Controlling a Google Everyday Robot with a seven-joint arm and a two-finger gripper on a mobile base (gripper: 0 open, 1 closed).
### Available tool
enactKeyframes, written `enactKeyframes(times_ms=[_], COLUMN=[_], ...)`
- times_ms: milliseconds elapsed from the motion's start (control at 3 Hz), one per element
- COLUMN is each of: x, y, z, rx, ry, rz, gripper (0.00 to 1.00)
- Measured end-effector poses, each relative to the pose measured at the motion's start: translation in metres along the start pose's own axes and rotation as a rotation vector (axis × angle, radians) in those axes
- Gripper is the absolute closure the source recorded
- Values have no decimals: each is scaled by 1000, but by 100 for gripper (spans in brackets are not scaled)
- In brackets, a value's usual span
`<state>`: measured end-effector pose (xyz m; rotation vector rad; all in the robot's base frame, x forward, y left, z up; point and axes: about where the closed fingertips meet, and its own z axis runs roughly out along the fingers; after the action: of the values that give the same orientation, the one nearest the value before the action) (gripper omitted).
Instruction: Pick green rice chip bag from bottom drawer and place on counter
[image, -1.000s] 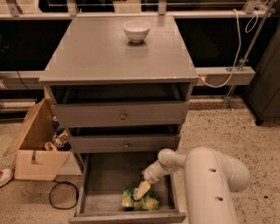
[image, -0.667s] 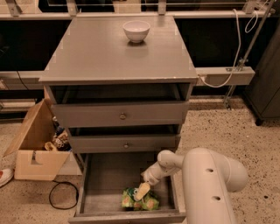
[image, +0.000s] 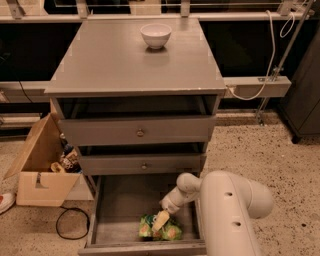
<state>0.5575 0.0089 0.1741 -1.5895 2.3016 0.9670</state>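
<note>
Bottom drawer (image: 120, 210) — pulled open, plank floor showing. Green rice chip bag (image: 173, 232) lies at the drawer's front, right of centre. Hand (image: 161, 220), on the white arm (image: 235, 210), is lowered into the drawer with its tip against the bag; how far open it is, or whether it grips, cannot be told. Bench (image: 115, 65) carries a white bowl (image: 156, 35) near its back edge. Cardboard box (image: 37, 170) stands on the floor beside the cabinet.

The arm (image: 227, 210) is cream-white and smooth, a thick rounded tube with two small dark dots on its shell, narrowing to a ball-like joint. The gripper (image: 161, 220), pale yellow-tan at the tip, is down in the bottom drawer (image: 120, 207).
</note>
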Motion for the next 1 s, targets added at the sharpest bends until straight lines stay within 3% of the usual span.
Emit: enactKeyframes(times_ms=[333,1000], x=[4,23], y=[-3,2], z=[9,3], rx=[-13,-17], ry=[12,-5], rz=[13,8], gripper=[19,65])
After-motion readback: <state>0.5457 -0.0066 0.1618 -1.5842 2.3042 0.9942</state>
